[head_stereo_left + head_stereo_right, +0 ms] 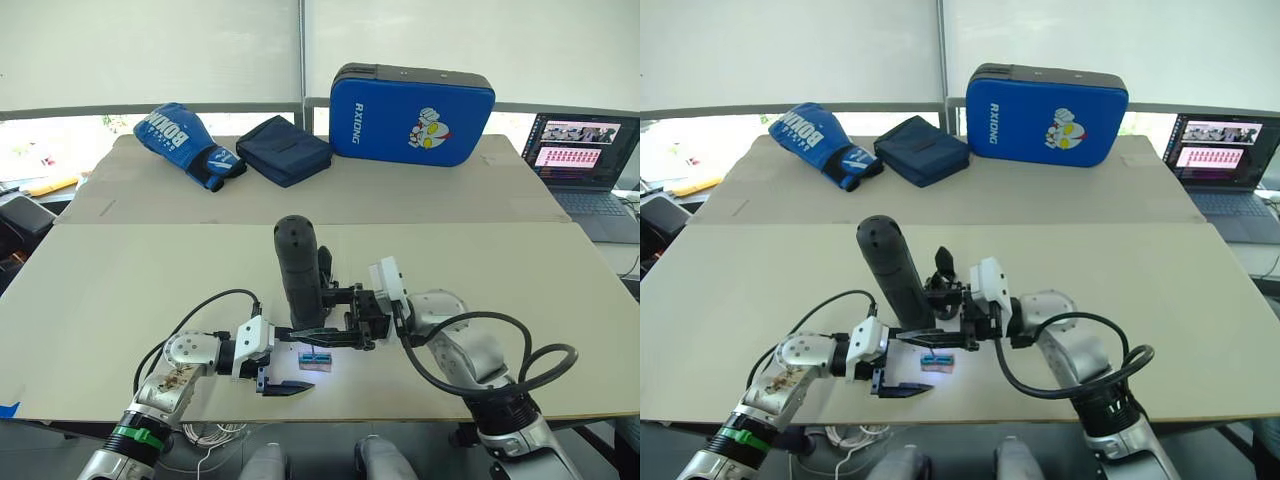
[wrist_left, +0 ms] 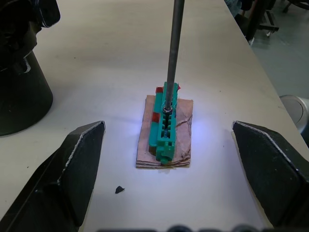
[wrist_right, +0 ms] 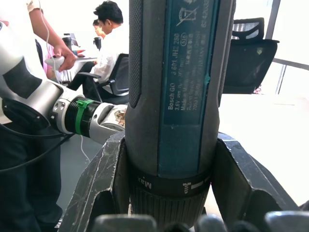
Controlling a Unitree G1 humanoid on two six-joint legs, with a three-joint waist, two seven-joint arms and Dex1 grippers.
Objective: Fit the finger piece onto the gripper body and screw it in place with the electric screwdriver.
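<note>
The beige table (image 1: 120, 290) is carrying everything, with a blue Rxiong strike pad (image 1: 411, 115), a blue boxing glove (image 1: 186, 143) and a folded navy pouch (image 1: 283, 149) lying along its far side and an open laptop (image 1: 585, 160) sitting at the far right corner. Near the front edge, the right gripper (image 3: 166, 193) is clenching the electric screwdriver (image 1: 298, 273) around its thick barrel, holding it upright with the rounded end on top. Its thin metal bit (image 2: 174, 53) is pointing straight down and touching the top of a small green block (image 2: 166, 126) that is resting on a tan card (image 2: 165, 145), lit by a bluish glow. The left gripper (image 2: 169, 159) is hovering low just beside that block, its fingers (image 2: 77, 164) released and spread wide on either side of it without touching. The gripper body (image 1: 943, 285) is standing on the table just behind the screwdriver, its pointed finger sticking up. Where the finger piece is lying, I cannot tell
</note>
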